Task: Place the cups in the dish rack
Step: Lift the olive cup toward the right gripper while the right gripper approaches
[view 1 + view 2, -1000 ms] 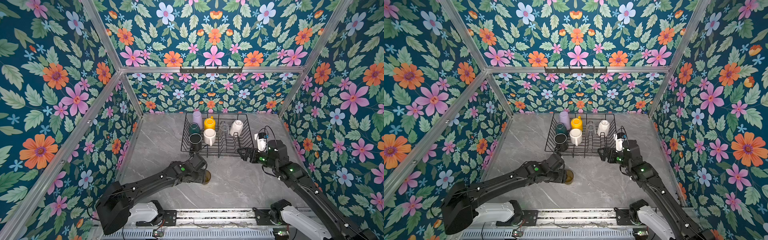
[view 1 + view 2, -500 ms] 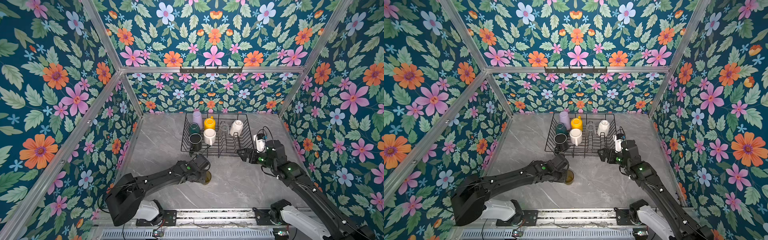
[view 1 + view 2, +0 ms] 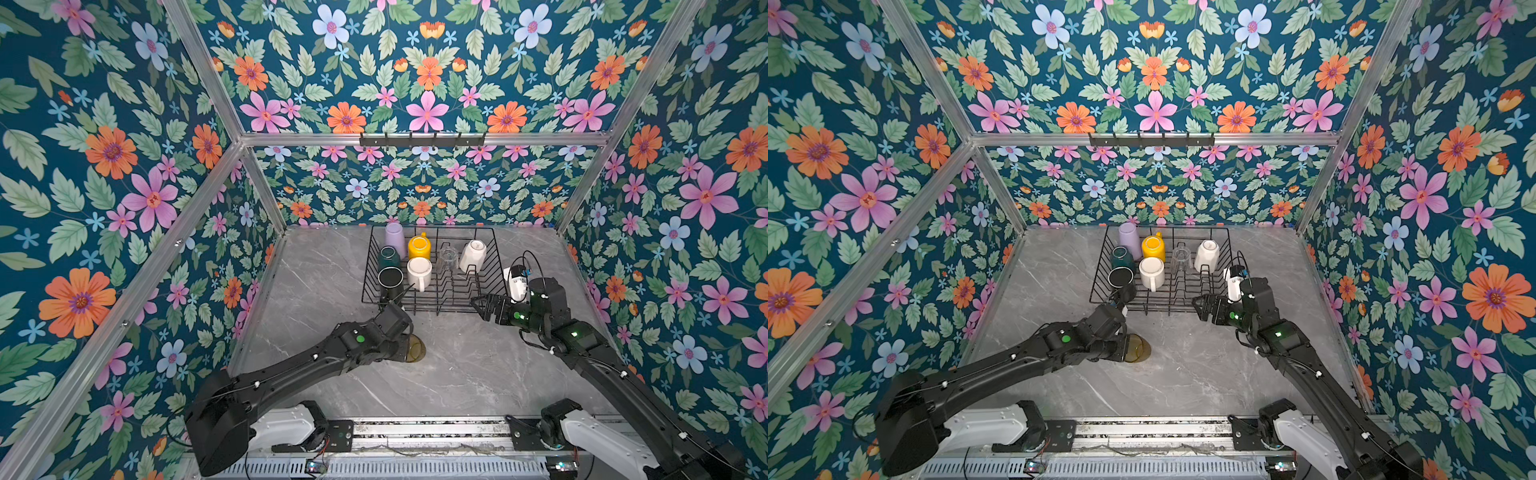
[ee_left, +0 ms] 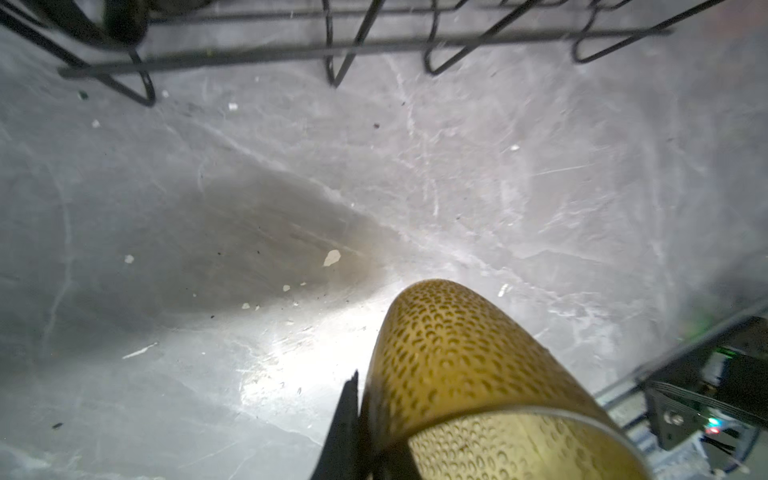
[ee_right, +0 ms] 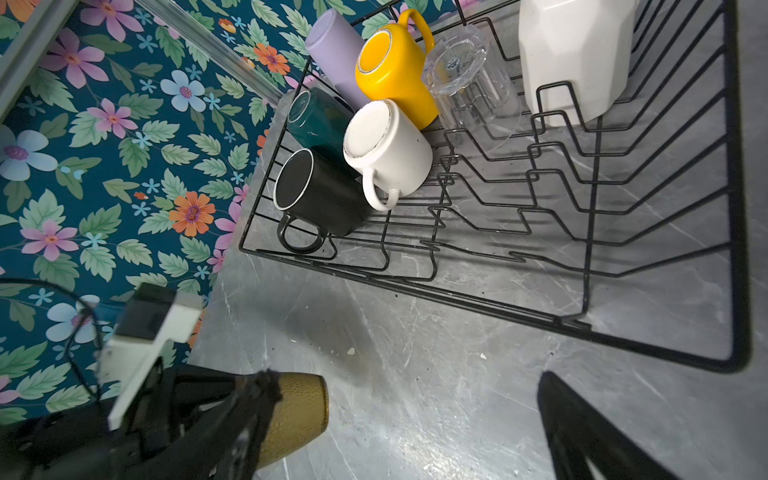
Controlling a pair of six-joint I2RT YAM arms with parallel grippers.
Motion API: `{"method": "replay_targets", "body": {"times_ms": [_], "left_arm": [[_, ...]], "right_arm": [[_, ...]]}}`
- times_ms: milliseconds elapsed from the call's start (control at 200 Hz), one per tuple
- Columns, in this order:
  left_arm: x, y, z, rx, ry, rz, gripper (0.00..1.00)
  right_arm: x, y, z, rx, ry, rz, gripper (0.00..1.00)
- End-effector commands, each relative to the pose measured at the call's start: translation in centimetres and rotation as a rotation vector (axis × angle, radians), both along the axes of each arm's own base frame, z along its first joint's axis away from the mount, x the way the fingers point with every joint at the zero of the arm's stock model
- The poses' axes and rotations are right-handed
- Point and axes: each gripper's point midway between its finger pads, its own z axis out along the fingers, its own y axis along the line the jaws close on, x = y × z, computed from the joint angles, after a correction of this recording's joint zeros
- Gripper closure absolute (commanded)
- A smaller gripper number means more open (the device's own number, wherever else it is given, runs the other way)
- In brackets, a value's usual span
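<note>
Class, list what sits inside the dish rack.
Seven cups in the dish rack, bases up: lilac tumbler, yellow mug, clear glass, white mug, teal mug, black mug, cream mug. The mugs' insides are covered, and the black mug hides part of the teal one.

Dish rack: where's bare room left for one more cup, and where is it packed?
Free: in the dish rack, the near-right stretch of bare prongs, bordered by the cream-white mug on its left and the clear glass and white faceted mug behind. Crowded: the left side, where black mug, teal mug, lilac tumbler and yellow mug pack together.
</note>
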Motion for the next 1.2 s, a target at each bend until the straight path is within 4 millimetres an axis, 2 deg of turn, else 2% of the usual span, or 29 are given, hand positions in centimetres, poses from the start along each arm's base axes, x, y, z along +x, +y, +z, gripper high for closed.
{"method": "replay_targets", "body": {"times_ms": [0,155,390,595,785,970,1195], "left_arm": [[0.4,-0.9,3.4,-0.081,-0.110,-0.083,1.00],[0.9,-2.0,7.5,-0.241,-0.226,-0.157,1.00],[4.0,-2.3,13.0,-0.557,-0.312,-0.217,1.00],[3.9,-4.5,16.4,-0.732,-0.390,-0.409,1.00],[4.4,-5.4,17.2,-0.869,-0.384,-0.505,1.00],[4.2,-6.2,18.2,-0.986,-0.367,-0.570,1.00],[4.3,-6.6,17.7,-1.025,-0.327,-0.580,1.00]], "right_arm": [[0.4,0.6,1.4,0.033,-0.043,0.023,0.02],[0.1,1.7,3.2,0.093,-0.065,0.071,0.02],[-0.8,3.6,7.2,0.246,-0.148,0.180,0.01],[-2.2,4.6,9.6,0.336,-0.215,0.289,0.01],[-3.6,5.1,11.3,0.374,-0.291,0.368,0.03],[-3.8,5.3,11.3,0.373,-0.303,0.394,0.03],[-3.6,6.3,11.5,0.413,-0.289,0.453,0.03]]}}
